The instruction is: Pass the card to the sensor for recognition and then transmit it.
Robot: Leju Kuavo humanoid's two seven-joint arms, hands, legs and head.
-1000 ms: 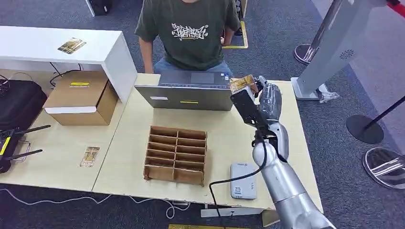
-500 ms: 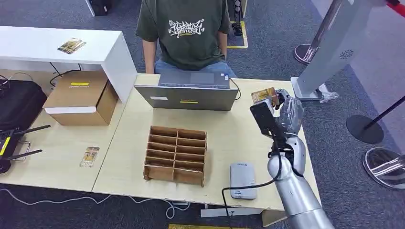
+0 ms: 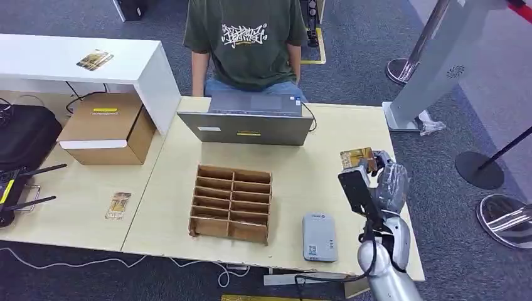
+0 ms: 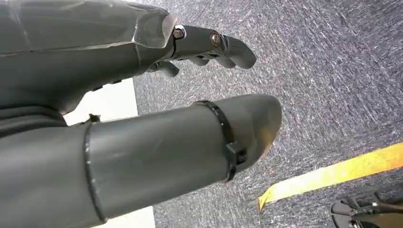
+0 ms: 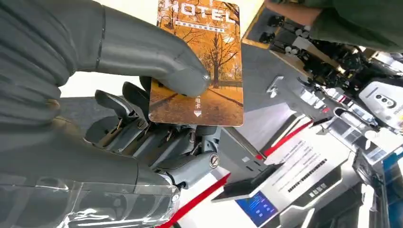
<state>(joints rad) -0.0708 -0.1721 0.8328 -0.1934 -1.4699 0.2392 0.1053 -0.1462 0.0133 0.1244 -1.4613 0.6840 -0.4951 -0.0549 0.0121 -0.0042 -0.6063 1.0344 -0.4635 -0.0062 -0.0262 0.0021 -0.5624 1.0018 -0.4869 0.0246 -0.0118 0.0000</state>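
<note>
Tabletop (image 3: pixel 295 169) of pale wood carries a laptop (image 3: pixel 251 120) at its far edge, with a person (image 3: pixel 248 41) seated behind it. Wooden divider tray (image 3: pixel 231 202) sits mid-table; grey sensor (image 3: pixel 319 236) lies flat near the front edge, just right of the tray. Right hand (image 3: pixel 384 182) is raised over the right side of the tabletop, well apart from the sensor, thumb (image 5: pixel 157 54) pressing the card (image 5: pixel 199 61) against the fingers (image 5: pixel 142 128), so it's grasping the card. The card shows an orange autumn picture with "HOTEL" printed on it. Left hand (image 4: pixel 142 95) hangs over carpet, fingers stretched out open, nothing in it.

Progress guess: card picked and secured; scan over the sensor not visibly done, handover to the person also left. A spare card (image 3: pixel 118 205) lies on the left tabletop.
</note>
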